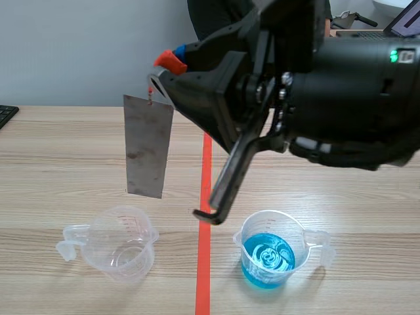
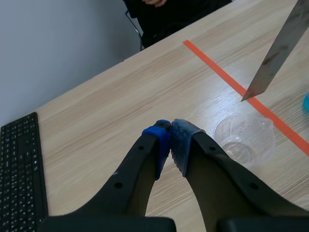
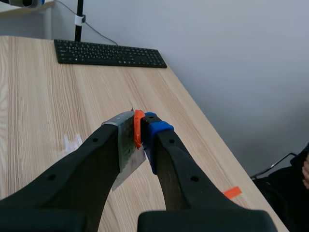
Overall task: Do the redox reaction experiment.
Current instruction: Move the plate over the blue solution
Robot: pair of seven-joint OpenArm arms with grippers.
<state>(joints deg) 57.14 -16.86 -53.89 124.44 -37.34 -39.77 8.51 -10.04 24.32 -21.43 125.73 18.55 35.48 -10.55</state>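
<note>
Right gripper (image 1: 164, 71) was clamped on the red tie of the metal strip (image 1: 147, 147), hung upright, apparently for dipping | strip was held in the air near the empty cup (image 1: 123, 244) | cup of blue liquid (image 1: 268, 252) was set across the tape line (image 1: 205, 275) | left gripper (image 2: 170, 140) was closed on nothing

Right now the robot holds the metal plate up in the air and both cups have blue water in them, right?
No. Only the right-hand cup has blue liquid; the left-hand cup is empty, as the scene view shows. The right gripper does hold the metal plate in the air.
</note>
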